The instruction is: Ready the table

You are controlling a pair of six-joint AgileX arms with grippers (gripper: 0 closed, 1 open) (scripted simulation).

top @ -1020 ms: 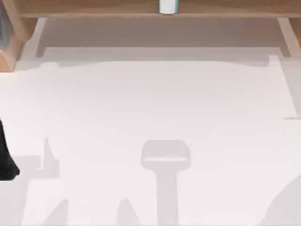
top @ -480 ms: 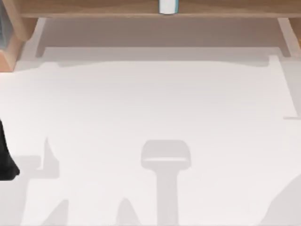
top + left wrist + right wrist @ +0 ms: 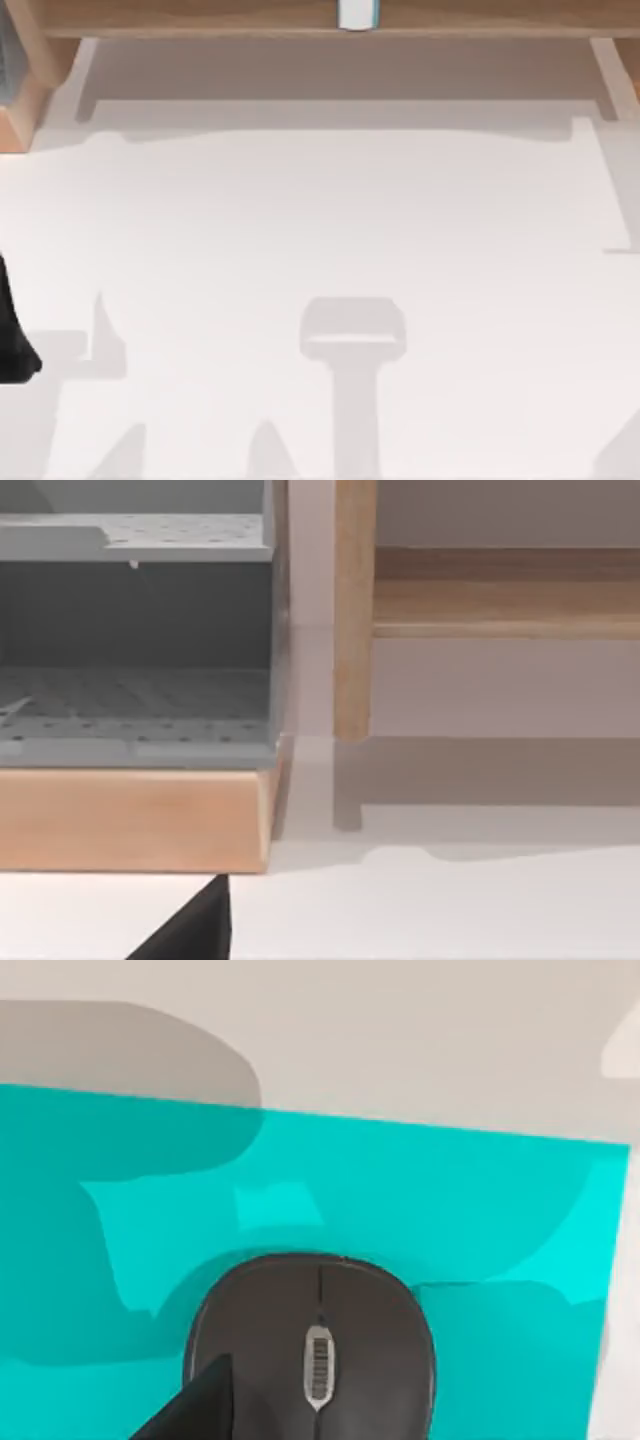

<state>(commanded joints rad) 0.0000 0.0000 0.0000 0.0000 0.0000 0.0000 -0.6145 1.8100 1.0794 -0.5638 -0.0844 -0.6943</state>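
Two arms, and I cannot tell how either set of jaws stands. Nothing has moved since the earlier top views except the grey shadow at five o'clock, which has shrunk toward the corner. The right wrist view looks down on a dark mouse [image 3: 312, 1355] lying on a teal mat [image 3: 420, 1210]. The white tabletop [image 3: 320, 220] spreads wide below the wooden shelf [image 3: 200, 15], a white cup [image 3: 357, 13] at twelve o'clock. The left arm [image 3: 12, 335] sits at nine o'clock.
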